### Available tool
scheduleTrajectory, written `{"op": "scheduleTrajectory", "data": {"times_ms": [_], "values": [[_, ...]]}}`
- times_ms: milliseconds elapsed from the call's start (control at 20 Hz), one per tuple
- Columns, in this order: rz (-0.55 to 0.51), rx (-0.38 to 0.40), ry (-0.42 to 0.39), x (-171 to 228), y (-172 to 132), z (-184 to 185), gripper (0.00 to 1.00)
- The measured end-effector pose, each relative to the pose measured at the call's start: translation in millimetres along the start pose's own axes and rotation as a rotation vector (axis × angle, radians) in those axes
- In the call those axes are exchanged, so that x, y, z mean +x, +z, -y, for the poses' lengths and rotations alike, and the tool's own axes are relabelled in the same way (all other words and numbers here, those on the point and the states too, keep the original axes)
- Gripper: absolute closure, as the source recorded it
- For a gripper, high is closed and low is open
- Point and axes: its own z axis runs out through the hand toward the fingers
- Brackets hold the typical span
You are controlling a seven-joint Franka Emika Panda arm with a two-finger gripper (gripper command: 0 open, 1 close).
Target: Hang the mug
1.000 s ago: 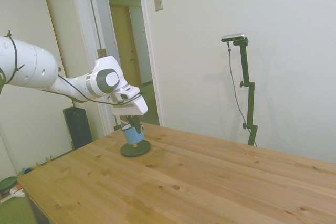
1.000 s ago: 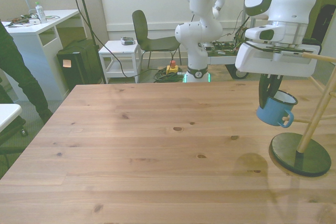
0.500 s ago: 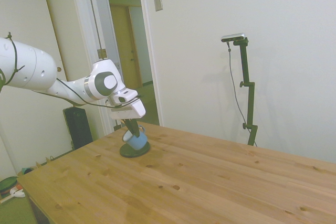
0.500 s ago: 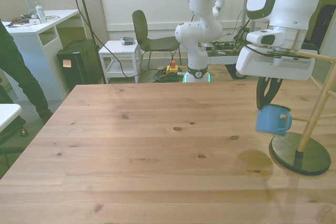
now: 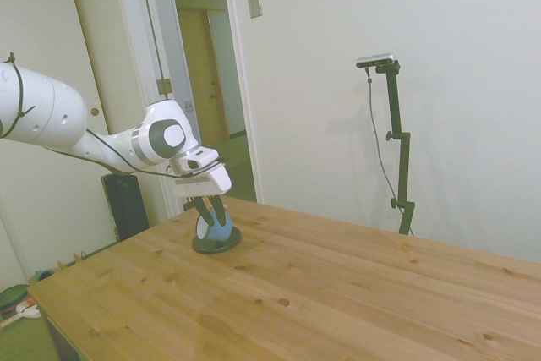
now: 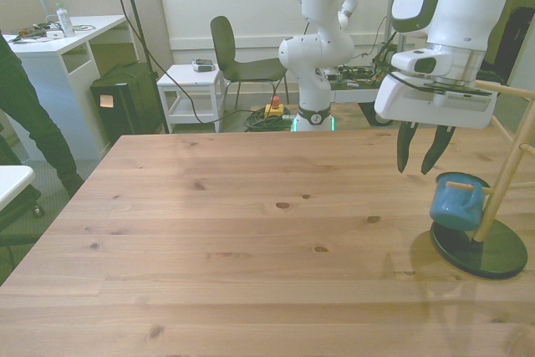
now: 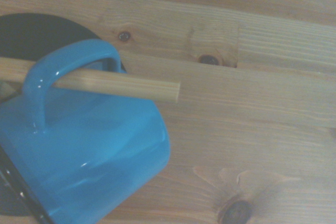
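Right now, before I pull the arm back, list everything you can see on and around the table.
mug: one, light blue, hanging by its handle on a low peg of the stand
mug stand: one, pale wooden pole and pegs on a dark round base, at the front view's right
table: one, wooden
chair: one, dark, behind the table
person: partly seen at the front view's left
gripper: one, dark fingers open, above the mug, apart from it

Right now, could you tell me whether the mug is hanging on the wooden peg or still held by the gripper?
Hanging. The peg passes through the handle of the mug, and the gripper is open above it, apart.
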Motion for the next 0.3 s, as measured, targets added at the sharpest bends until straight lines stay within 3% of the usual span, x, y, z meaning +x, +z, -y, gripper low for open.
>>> {"op": "scheduleTrajectory", "data": {"times_ms": [150,300], "values": [[-0.014,0.019,0.017,-1.3,-13.0,-17.8,0.00],[-0.020,0.060,0.075,-1.7,-27.5,-61.8,0.00]]}}
